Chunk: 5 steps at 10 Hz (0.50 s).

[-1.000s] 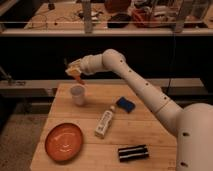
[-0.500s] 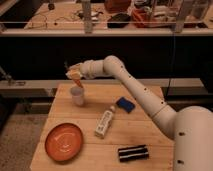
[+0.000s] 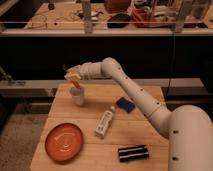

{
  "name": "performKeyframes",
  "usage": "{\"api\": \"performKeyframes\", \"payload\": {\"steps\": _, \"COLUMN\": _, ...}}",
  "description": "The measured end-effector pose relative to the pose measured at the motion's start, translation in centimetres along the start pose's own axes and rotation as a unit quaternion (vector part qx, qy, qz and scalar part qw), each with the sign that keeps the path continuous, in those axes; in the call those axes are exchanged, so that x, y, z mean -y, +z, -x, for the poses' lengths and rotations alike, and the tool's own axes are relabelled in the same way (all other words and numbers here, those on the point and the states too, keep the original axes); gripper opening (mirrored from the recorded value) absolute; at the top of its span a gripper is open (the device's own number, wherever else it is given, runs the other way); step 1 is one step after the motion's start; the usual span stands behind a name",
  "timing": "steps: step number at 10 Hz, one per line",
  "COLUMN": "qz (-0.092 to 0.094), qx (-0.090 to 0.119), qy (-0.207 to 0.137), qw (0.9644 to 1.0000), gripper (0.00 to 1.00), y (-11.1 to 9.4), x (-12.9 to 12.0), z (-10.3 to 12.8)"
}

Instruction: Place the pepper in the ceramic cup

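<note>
The small white ceramic cup [image 3: 78, 97] stands upright at the far left of the wooden table [image 3: 145, 131]. My gripper [image 3: 73, 76] hangs right above the cup, shut on the slim orange pepper [image 3: 77, 84]. The pepper points downward, with its lower tip at the cup's mouth. I cannot tell whether the tip is inside the cup or just at the rim. The arm reaches in from the right.
A round orange plate [image 3: 64, 141] lies at the front left. A white tube-shaped bottle [image 3: 104, 123] lies on its side mid-table. A blue block [image 3: 125, 104] sits behind the bottle, and a black ribbed object [image 3: 132, 152] lies near the front edge. A dark counter runs behind the table.
The gripper has come down a little toward the cup, and the pepper, already pointing down, has come down with it to the cup's mouth.
</note>
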Motion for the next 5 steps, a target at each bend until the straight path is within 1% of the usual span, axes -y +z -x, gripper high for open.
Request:
{"api": "performKeyframes", "payload": {"steps": 2, "qz": 0.006, "qx": -0.007, "qy": 0.007, "qw": 0.9999, "gripper": 0.00, "y": 0.6, "x": -0.4, "z": -0.9}}
{"api": "performKeyframes", "payload": {"steps": 5, "qz": 0.012, "qx": -0.019, "qy": 0.014, "qw": 0.9996, "gripper": 0.00, "y": 0.9, "x": -0.8, "z": -2.3}}
